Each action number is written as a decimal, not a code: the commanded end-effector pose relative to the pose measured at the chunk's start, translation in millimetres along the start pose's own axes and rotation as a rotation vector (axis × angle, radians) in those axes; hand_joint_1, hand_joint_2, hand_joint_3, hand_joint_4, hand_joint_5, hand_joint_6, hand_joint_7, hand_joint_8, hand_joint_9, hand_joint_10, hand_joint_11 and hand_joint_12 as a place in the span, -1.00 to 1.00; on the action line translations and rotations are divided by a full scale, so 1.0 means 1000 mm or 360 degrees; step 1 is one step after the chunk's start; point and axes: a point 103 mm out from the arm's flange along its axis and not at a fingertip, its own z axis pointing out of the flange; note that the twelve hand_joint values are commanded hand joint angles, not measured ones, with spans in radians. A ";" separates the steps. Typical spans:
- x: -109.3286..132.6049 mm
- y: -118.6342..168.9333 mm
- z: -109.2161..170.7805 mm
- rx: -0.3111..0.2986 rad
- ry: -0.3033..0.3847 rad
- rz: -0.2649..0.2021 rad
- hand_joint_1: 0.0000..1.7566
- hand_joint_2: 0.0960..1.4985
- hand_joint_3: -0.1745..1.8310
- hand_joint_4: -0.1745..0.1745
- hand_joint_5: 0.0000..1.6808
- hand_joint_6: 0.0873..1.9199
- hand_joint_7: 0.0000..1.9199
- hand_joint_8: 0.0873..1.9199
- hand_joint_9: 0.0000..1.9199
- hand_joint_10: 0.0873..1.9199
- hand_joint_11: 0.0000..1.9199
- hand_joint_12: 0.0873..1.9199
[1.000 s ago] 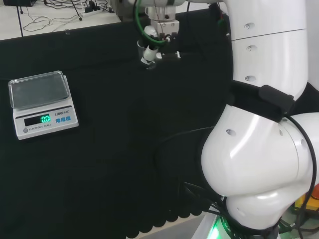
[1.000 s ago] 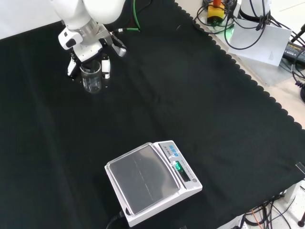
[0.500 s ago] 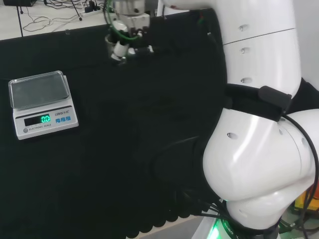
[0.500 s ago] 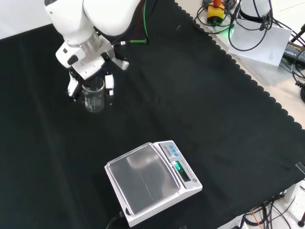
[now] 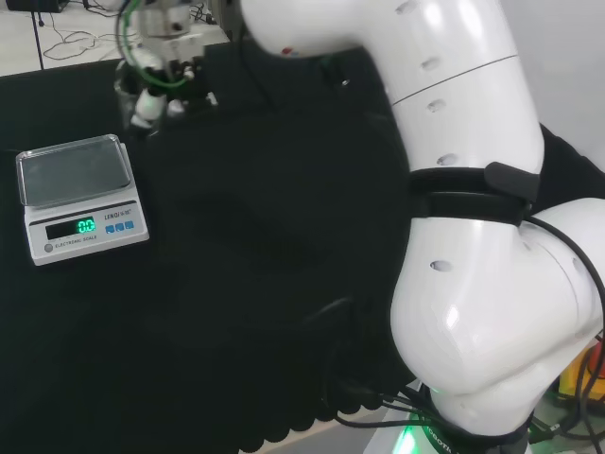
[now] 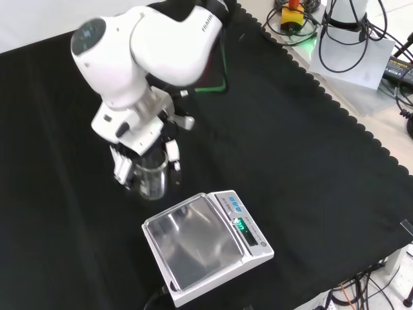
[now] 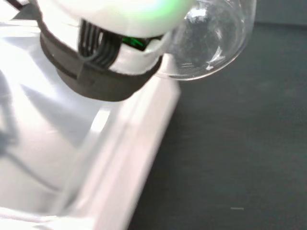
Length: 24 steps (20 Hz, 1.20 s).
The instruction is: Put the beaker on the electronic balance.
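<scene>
A clear glass beaker (image 6: 151,181) hangs upright above the black cloth, with my hand (image 6: 139,139) shut on it, fingers down both its sides. The beaker is just beyond the far corner of the electronic balance (image 6: 204,246), a white scale with a steel pan and a green display. In the head view my hand (image 5: 153,90) is a little past the balance (image 5: 76,194), above its far right corner. The wrist view has the beaker's round bottom (image 7: 211,43) close up beside the hand (image 7: 103,57), with the balance's pan (image 7: 62,148) below.
The arm's big white links (image 5: 454,236) take up the right of the head view. Cables and a yellow-red unit (image 6: 292,14) lie past the cloth's scalloped edge (image 6: 335,106) at the upper right of the front view. A cord (image 6: 155,298) leaves the balance's back.
My hand has carried the beaker across the cloth toward the balance, leftward in the head view and downward in the front view. It now hangs beside the pan's far corner.
</scene>
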 end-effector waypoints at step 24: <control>0.088 0.004 0.057 0.0276 0.0061 -0.0316 0.32 -0.39 0.12 -0.17 -0.62 0.07 -0.39 0.23 -0.05 -0.02 0.04 0.14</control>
